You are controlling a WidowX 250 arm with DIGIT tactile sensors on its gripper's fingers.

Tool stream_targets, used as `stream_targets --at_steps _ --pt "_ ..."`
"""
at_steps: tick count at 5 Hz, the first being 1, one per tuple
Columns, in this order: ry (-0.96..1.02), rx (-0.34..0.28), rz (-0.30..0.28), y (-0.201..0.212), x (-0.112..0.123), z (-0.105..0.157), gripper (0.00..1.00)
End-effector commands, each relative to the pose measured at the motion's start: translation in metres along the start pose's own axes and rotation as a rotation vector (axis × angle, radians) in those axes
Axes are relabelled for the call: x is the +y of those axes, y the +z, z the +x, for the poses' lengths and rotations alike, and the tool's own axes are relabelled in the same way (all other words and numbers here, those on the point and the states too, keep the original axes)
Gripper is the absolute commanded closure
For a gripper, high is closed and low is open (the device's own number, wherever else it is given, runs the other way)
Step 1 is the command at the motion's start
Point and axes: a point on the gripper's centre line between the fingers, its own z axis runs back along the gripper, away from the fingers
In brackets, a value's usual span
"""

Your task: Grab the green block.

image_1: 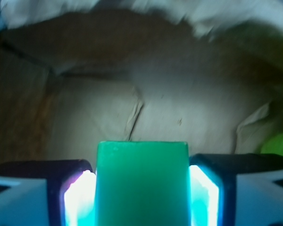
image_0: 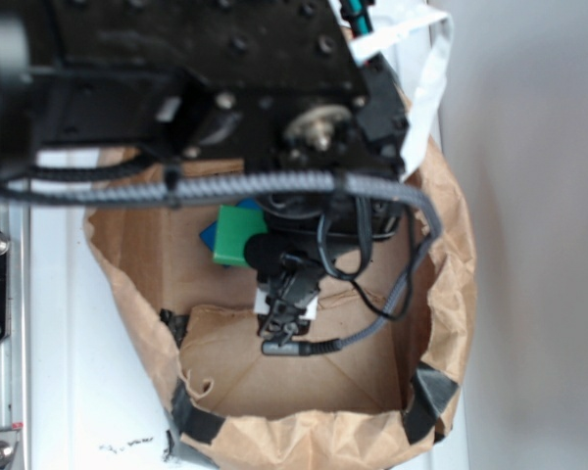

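Green block [image_1: 141, 181] filled the near wrist view, pinched between both fingers [image_1: 80, 200] of the gripper [image_1: 141, 202], inside the paper bag [image_0: 451, 255]. Exterior showed it beside a blue block [image_0: 212, 235], under the arm. Contact depth was hard to judge, perhaps shallow. Risks: smooth faces slipping out on lift; block or cable [image_0: 372, 328] catching the bag's crumpled wall.

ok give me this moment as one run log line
phase: grasp | gripper: shut on green block | fingers: one each side of block | setting: inside brown paper bag | blue block: behind green block
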Motion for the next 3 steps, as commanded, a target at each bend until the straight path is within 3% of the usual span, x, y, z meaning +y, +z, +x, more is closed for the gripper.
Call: stream_targets --at_steps 1,2,3 --pt "-0.012 -0.141 0.171 0.0492 0.0013 0.011 1.0" --pt "0.001 -0.173 0.251 0.0474 -0.001 0.0077 1.0" --pt "0.0 -0.159 0.237 0.0438 -0.0009 0.0088 1.0"
